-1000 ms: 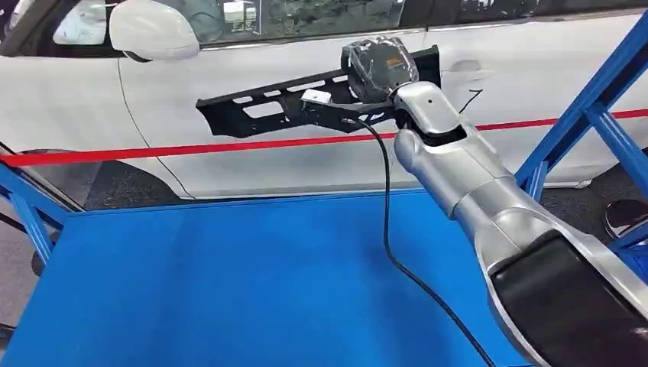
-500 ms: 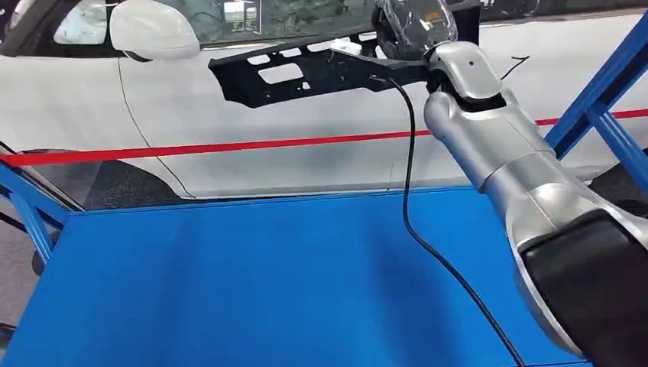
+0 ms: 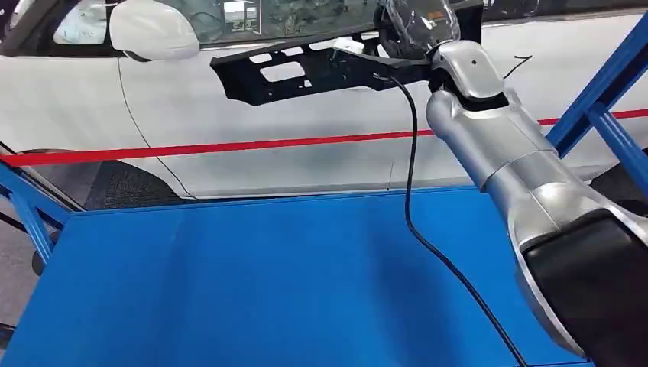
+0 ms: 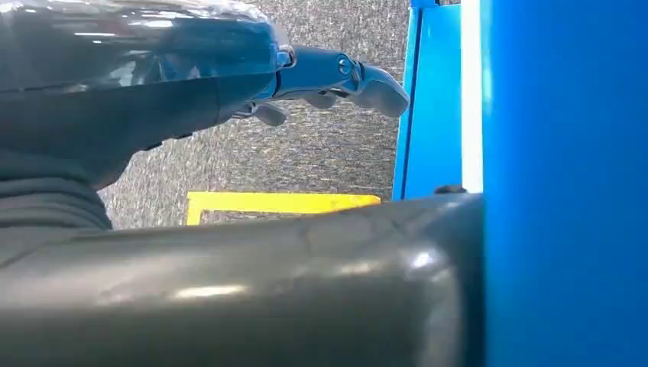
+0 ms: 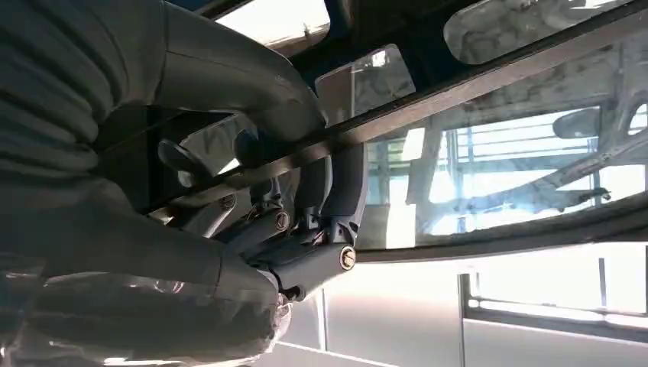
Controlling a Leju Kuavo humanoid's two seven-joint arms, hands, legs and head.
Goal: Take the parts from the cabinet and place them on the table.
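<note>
A: Where's the part [image 3: 306, 73] rn?

B: Up in the air over the far edge of the table [image 3: 252, 283], in front of the white car [image 3: 306, 153]. Long black bracket w/ cutouts, roughly level, most of it sticking out to our left of the grip.

A: Right hand [image 3: 416, 27]?

B: Wrapped round one end of the part. In the wrist view the fingers [image 5: 336, 191] curl over a thin bar of it, thumb on the other side. So gripping.

A: Left hand [image 4: 336, 80]?

B: Down beside the table frame, over carpet. Fingers loosely out, nothing in them.

A: Handling?

B: We'd call it stiff moulded plastic, prob light. But it's held at one end, so the long free end gives leverage and could twist or droop in the grip. A hold nearer the middle would balance better. Thin ribs round the cutouts look like the weak spots, so we'd set it down flat, not tip-first.

A: Cable [image 3: 413, 199]?

B: Hangs from the part over the table, attached just left of the grip.
</note>
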